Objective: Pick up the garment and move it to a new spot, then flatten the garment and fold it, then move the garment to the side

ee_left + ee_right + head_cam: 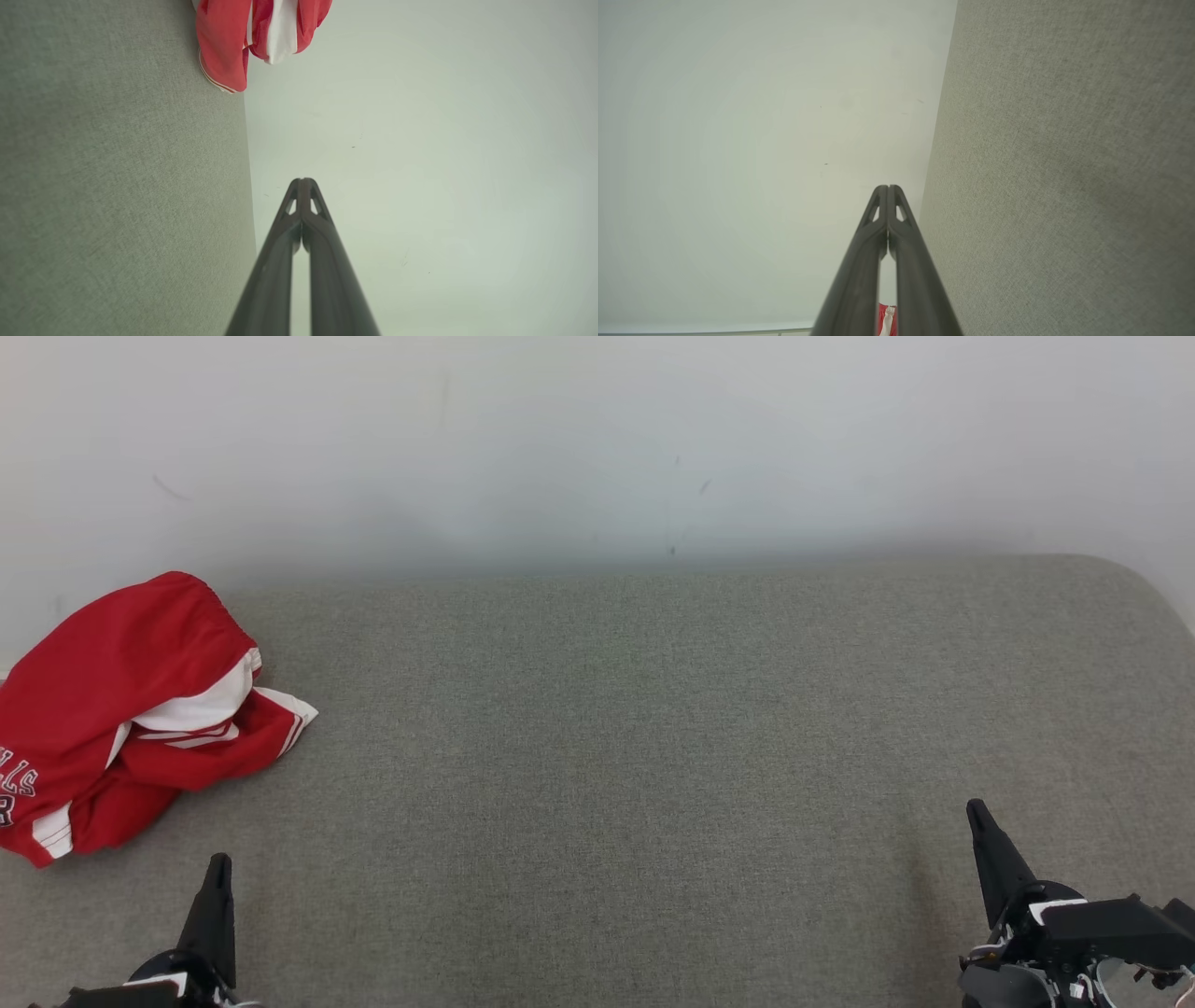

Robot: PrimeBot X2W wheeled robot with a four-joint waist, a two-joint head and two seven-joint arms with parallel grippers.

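Note:
A crumpled red garment (pixel 121 709) with white stripes and dark lettering lies bunched at the far left of the grey fabric surface (pixel 616 756), against the wall. The left wrist view shows the garment (pixel 261 32) at its top edge, well beyond the fingertips. A sliver of the garment (pixel 887 319) peeks between the fingers in the right wrist view. My left gripper (pixel 219 863) sits at the lower left, just below and right of the garment, shut and empty. At the lower right my right gripper (pixel 976 807) is shut too, holding nothing. Both hover apart from the cloth.
A pale wall (pixel 597 448) runs along the back edge of the surface. The surface's back right corner (pixel 1148 583) is rounded. Wide bare fabric stretches between the two grippers.

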